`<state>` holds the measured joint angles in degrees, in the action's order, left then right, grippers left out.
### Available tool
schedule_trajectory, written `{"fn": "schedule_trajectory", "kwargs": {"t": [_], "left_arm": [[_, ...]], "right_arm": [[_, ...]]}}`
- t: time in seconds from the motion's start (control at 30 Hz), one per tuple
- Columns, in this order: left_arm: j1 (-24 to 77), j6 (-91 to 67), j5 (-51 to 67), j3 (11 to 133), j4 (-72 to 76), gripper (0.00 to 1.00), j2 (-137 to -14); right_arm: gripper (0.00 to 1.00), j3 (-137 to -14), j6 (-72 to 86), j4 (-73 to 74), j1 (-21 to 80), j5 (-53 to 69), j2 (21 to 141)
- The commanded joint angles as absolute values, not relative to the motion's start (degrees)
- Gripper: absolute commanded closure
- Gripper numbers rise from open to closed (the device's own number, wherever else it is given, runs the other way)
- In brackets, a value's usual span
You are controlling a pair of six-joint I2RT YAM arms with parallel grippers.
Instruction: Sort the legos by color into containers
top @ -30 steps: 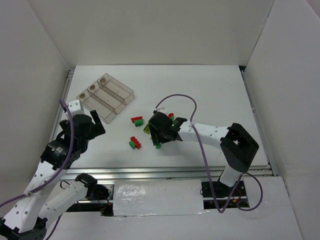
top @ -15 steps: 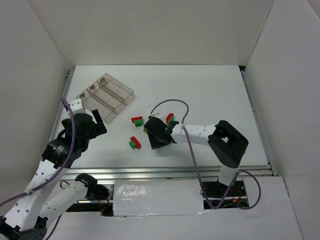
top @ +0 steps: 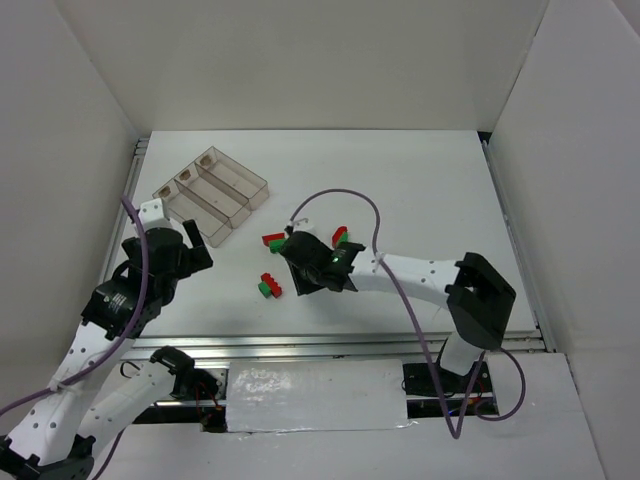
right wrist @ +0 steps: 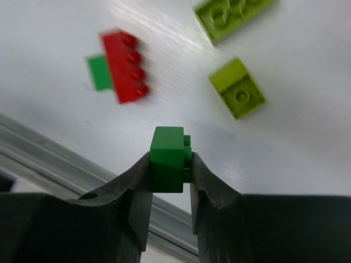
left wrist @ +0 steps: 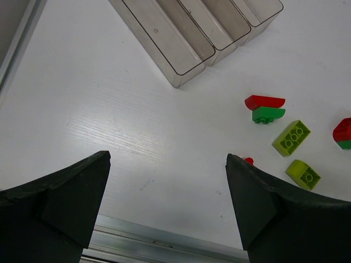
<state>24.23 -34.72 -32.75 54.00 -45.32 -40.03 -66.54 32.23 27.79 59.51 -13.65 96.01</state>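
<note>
One dark green brick [right wrist: 167,148] is pinched by the right gripper [right wrist: 169,164]; the left gripper [left wrist: 167,161] gapes, tray [left wrist: 164,46] ahead.

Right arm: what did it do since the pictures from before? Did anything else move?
The right gripper slid a little to the left over the table and closed on a green brick, which it now pinches between its fingers. The left gripper stayed open in the same place. The tray and the red and green bricks near the front edge did not move.
</note>
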Motion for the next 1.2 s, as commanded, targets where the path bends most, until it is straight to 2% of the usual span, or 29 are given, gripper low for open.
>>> {"fn": "schedule_trajectory", "kwargs": {"t": [0.0, 0.17, 0.33, 0.43, 0.63, 0.8, 0.87, 0.93, 1.1, 1.13, 1.17], "left_arm": [[23.21, -35.59, -34.8, 54.58, -44.38, 0.01, -38.85], [20.49, -35.16, -34.2, 54.23, -43.95, 0.0, -37.88], [19.69, -33.93, -32.18, 53.97, -42.98, 0.01, -38.67], [19.42, -32.61, -29.63, 53.7, -42.01, 0.01, -38.32], [19.07, -31.2, -26.99, 53.0, -40.61, 0.01, -36.91], [19.07, -30.32, -25.05, 52.82, -39.99, 0.0, -36.91], [19.07, -29.97, -24.35, 52.73, -39.64, 0.0, -37.0], [19.07, -29.8, -23.91, 52.73, -39.64, 0.01, -37.0], [19.07, -29.79, -23.64, 52.65, -39.55, 0.01, -36.91], [19.07, -29.71, -23.56, 52.56, -39.38, 0.01, -36.83], [19.07, -29.71, -23.47, 52.56, -39.46, 0.01, -36.83]], "right_arm": [[0.89, -73.9, 29.01, 25.49, 58.28, -13.45, 91.22], [0.89, -95.68, 21.54, 26.72, 53.09, -9.06, 107.52], [0.89, -120.16, 16.88, 26.98, 49.93, -10.99, 124.23], [0.88, -131.87, 14.95, 26.2, 48.52, -10.02, 130.06], [0.83, -134.03, 11.95, 15.31, 46.67, -8.62, 135.78], [0.79, -139.13, 11.86, 13.98, 44.91, -6.86, 142.37], [0.74, -139.57, 11.95, 12.75, 44.39, -6.24, 143.96], [0.63, -139.57, 12.91, 12.04, 44.04, -6.77, 144.84], [0.61, -140.1, 15.29, 10.72, 42.45, -5.01, 147.03], [0.56, -140.45, 15.55, 10.64, 42.45, -3.97, 147.3], [0.4, -141.93, 15.64, 11.68, 42.19, -3.78, 147.65]]}}
